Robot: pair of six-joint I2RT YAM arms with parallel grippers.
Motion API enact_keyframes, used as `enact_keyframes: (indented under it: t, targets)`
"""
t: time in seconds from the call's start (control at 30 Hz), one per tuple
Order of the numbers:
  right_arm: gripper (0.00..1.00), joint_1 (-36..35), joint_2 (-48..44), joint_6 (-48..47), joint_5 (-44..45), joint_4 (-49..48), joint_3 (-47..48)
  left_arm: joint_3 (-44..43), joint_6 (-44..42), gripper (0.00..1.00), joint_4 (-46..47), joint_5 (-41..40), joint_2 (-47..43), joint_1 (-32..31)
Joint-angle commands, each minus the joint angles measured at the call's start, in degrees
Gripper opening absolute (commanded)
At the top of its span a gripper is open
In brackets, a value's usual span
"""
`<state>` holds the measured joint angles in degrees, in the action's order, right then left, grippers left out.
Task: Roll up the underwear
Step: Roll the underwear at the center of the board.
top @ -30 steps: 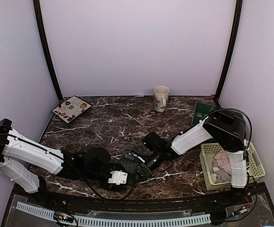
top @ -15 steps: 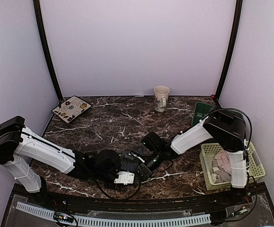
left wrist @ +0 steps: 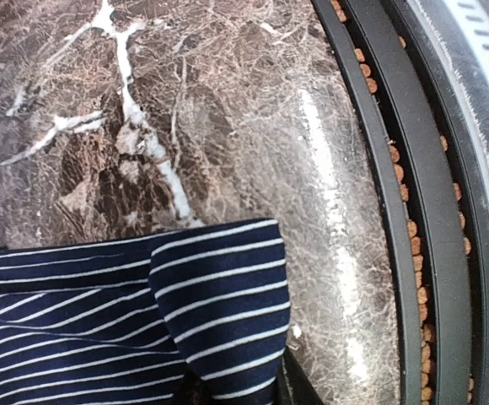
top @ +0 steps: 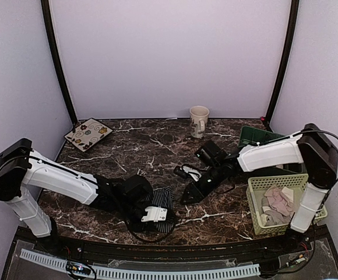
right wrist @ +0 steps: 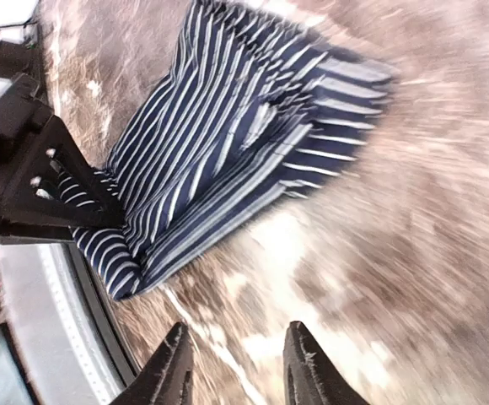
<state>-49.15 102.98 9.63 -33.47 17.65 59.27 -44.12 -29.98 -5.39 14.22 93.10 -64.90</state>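
The navy striped underwear [top: 162,202] lies partly folded on the marble table near the front edge. My left gripper [top: 152,214] is at its near edge, shut on a folded flap of the cloth [left wrist: 219,295]; the fingers are almost hidden under it. My right gripper [top: 191,193] is open and empty, a little to the right of the cloth and clear of it. In the right wrist view its fingertips [right wrist: 174,364] hover over bare marble, with the underwear [right wrist: 236,135] ahead. The pink underwear [top: 277,199] lies in the basket.
A pale green basket [top: 302,184] stands at the right front. A beige mug [top: 199,121] stands at the back centre, a patterned square plate [top: 88,133] at the back left, a green object [top: 252,137] at the back right. The table's black front rail [left wrist: 396,211] runs close by the cloth.
My right gripper has let go of the navy underwear and drawn back to the right, open. My left gripper has closed on the cloth's near edge.
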Motion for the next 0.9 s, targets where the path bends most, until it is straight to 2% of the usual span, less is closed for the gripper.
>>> enact_keyframes:
  t: [0.0, 0.1, 0.17, 0.27, 0.33, 0.37, 0.4, 0.5, 0.63, 0.73, 0.87]
  targets:
    - [0.39, -0.34, -12.03, -0.91, 16.49, 4.97, -1.80, -2.69, -1.18, 0.03, -12.53, 11.39, 3.19, 4.33]
    - [0.44, -0.43, -22.69, -1.53, 27.98, 4.70, -2.89, -4.17, -1.70, 0.03, -14.39, 15.16, 3.97, 7.15]
    - [0.52, -0.45, -31.01, -2.61, 34.89, 2.19, -4.61, -5.68, -2.23, 0.03, -15.95, 18.02, 5.35, 9.10]
    - [0.63, -0.35, -41.37, -5.05, 40.06, -3.70, -8.06, -9.57, -3.90, 0.03, -20.03, 23.29, 9.66, 11.98]
    - [0.77, -0.27, -46.37, -3.89, 43.72, -8.78, -11.43, -12.27, -5.09, 0.03, -23.49, 26.46, 13.10, 13.83]
    - [0.93, -0.30, -48.34, -2.56, 46.13, -10.66, -12.82, -13.69, -5.80, 0.03, -25.24, 28.25, 15.00, 14.77]
    - [0.99, -0.27, -50.92, -0.57, 48.40, -12.22, -14.40, -15.07, -6.43, 0.03, -26.95, 30.49, 16.66, 15.73]
    - [1.00, -0.25, -55.29, -0.80, 47.15, -15.46, -18.50, -19.40, -7.46, 0.03, -31.92, 34.99, 22.23, 18.80]
    - [0.99, -0.38, -56.28, -6.52, 33.52, -13.80, -20.71, -23.26, -7.55, 0.03, -35.17, 38.27, 27.59, 21.95]
    - [0.89, -1.03, -52.34, -7.97, 24.57, -10.54, -21.56, -24.93, -7.20, 0.03, -36.38, 39.47, 30.09, 22.95]
    - [0.79, -9.21, -48.44, -11.66, 26.35, -14.59, -25.66, -26.28, -6.81, 0.03, -37.28, 39.99, 32.03, 23.59]
